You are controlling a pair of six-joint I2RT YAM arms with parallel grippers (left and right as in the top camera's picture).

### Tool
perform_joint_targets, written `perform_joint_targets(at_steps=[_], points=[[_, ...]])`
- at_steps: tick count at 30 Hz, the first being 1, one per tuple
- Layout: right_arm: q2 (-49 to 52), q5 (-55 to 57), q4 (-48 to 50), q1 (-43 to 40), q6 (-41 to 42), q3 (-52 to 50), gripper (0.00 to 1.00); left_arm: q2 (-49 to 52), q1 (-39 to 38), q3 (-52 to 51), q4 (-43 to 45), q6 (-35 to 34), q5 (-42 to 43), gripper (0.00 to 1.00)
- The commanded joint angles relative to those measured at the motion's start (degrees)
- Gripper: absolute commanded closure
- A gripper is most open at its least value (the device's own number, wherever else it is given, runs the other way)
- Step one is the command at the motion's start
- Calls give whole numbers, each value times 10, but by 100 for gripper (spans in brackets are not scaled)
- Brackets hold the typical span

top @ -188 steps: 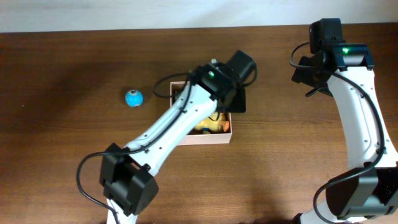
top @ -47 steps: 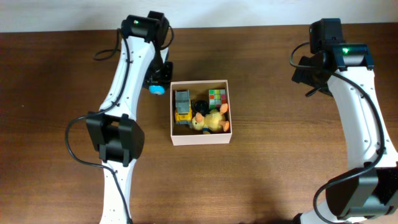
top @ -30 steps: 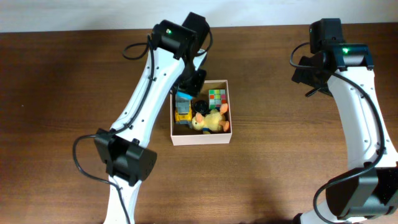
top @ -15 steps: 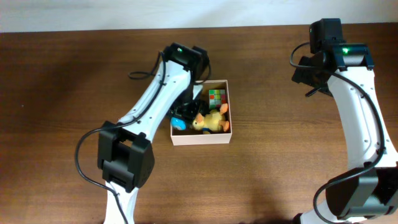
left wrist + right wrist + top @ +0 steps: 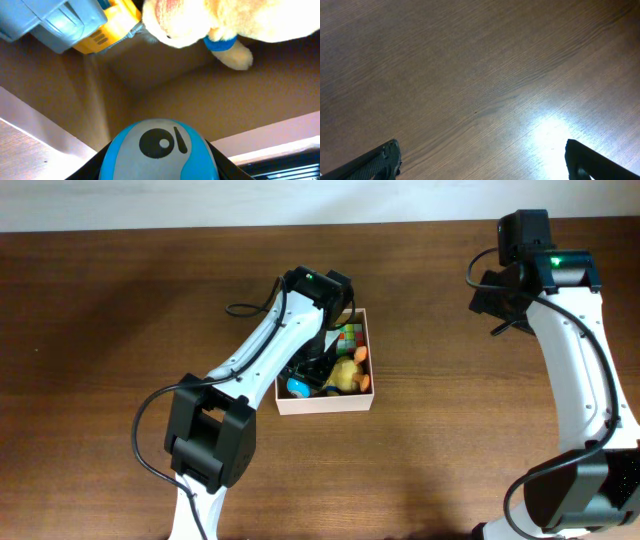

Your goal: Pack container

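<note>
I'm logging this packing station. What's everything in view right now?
box: 1, white outside, tan inside, table centre
ball: 1, blue and grey, box's near-left corner, gripped
duck: 1, yellow plush, in box
cube: 1, multicoloured, box's far-right corner
truck: 1, yellow and grey, in box beside duck
table: 1, dark brown wood
left fingers: 2, black, shut on ball
right fingers: 2, black, open over bare table, far right

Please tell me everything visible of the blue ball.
The blue ball is round, smooth, glossy like plastic, light blue with a grey patch bearing a black ring and bar. The left tool grips it from both sides. It is in the cardboard box, at the near-left corner, close to the yellow plush toy; contact with the floor cannot be told.
</note>
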Motion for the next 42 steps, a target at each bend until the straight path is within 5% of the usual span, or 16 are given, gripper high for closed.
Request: perform_joint_targets(at_steps=[1, 8, 19, 29, 38, 42], points=[[2, 3, 0, -3, 7, 0, 1, -14, 1, -6, 3, 7, -13, 55], [2, 3, 0, -3, 7, 0, 1, -14, 1, -6, 10, 7, -19, 54], [2, 3, 0, -3, 7, 0, 1, -14, 1, -6, 12, 7, -38, 31], [2, 3, 0, -3, 7, 0, 1, -14, 2, 2, 24, 7, -48, 30], [2, 3, 0, -3, 7, 0, 1, -26, 2, 172, -52, 7, -53, 31], [2, 3, 0, -3, 7, 0, 1, -47, 7, 248, -74, -2, -119, 30]])
